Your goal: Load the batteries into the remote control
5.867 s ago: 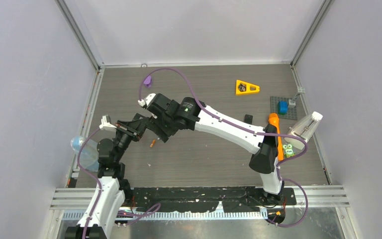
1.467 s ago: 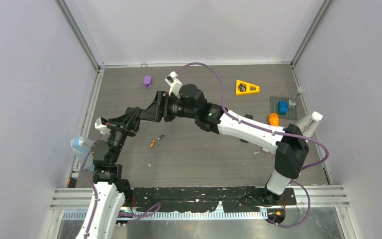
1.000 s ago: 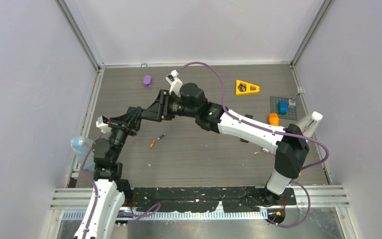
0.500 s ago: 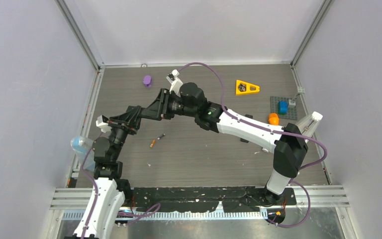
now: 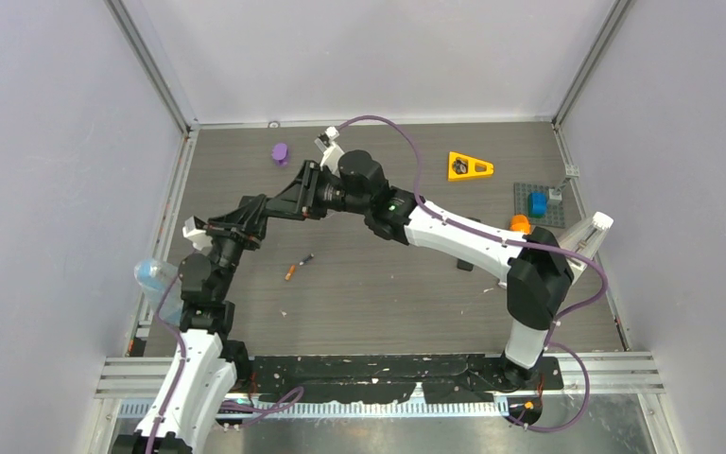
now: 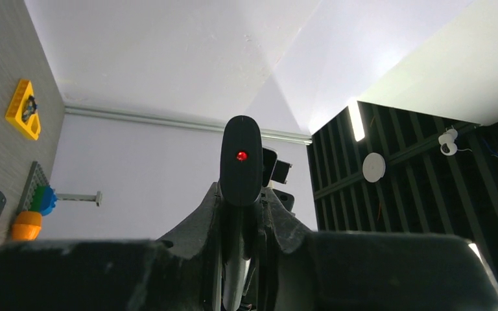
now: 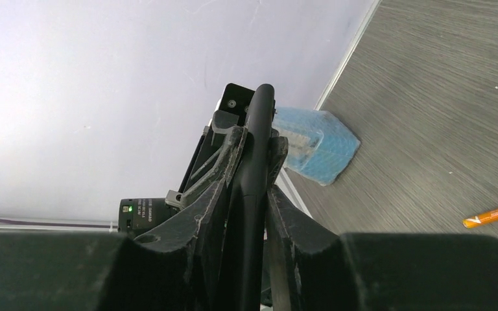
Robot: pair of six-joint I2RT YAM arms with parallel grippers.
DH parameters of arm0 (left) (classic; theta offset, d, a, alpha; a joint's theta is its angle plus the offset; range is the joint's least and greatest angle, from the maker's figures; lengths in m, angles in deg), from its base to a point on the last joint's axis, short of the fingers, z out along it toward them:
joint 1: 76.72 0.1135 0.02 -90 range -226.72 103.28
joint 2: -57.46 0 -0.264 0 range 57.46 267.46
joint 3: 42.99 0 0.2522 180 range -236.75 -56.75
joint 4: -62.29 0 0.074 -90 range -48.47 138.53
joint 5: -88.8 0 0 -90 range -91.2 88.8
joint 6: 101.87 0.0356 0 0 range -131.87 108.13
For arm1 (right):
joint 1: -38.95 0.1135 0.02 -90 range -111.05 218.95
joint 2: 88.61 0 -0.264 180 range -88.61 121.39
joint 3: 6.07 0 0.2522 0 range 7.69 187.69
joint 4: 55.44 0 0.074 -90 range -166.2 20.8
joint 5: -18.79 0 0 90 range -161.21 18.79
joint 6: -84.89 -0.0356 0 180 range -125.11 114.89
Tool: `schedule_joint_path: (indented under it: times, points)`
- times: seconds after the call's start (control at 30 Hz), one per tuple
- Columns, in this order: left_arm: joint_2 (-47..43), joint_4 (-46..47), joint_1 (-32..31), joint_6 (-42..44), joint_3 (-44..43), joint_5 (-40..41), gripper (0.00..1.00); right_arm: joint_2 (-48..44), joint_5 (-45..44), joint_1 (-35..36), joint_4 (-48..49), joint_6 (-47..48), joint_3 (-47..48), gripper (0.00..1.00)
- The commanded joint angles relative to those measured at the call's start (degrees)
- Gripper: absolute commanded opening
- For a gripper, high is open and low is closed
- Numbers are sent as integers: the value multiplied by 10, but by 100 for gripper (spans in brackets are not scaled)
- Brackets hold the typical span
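— What do we have at the far left of the counter [image 5: 388,303]?

— A pale blue see-through container [image 5: 155,277] lies on its side against the left rail. We cannot tell what is in it.

— And the left pincer [image 6: 240,201]?

— We see it raised above the counter and closed tight on one end of the black remote control [image 6: 240,155]. The remote's tip points away from the wrist, with a small red light showing on it.

— Where are the batteries?

— We find two of them bare on the counter below the held remote, clear of both pincers. One is an orange battery [image 5: 289,272] and just beside it, a little farther back, is a dark battery [image 5: 306,257].

— And the right pincer [image 7: 257,146]?

— It comes in from the other side, and we see its jaws pressed against both flat faces of the same remote, so the remote is gripped from both ends.

— Any containers to the right?

— A yellow wedge [image 5: 470,166] near the back has a small dark piece in its cut-out. Farther right, a grey studded plate [image 5: 552,216] carries a blue block [image 5: 537,202].
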State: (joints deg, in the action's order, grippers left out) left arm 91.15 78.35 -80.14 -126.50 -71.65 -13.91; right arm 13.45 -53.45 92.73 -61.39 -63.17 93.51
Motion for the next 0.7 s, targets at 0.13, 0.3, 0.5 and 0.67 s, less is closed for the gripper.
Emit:
schedule_joint_path:
  times: [0.13,0.3,0.5,0.67]
  points:
    - [-3,115,-26,11,-38,-97,0,5,-9,0,45,17,16,38]
    - [12,58,-16,73,-46,-141,0,-51,7,-25,17,73,-24,78]
    - [49,-73,-14,259,-128,-241,0,-114,75,-62,-31,185,-42,94]
    - [106,-45,-14,338,-175,-375,0,-114,238,-88,-67,273,-26,92]
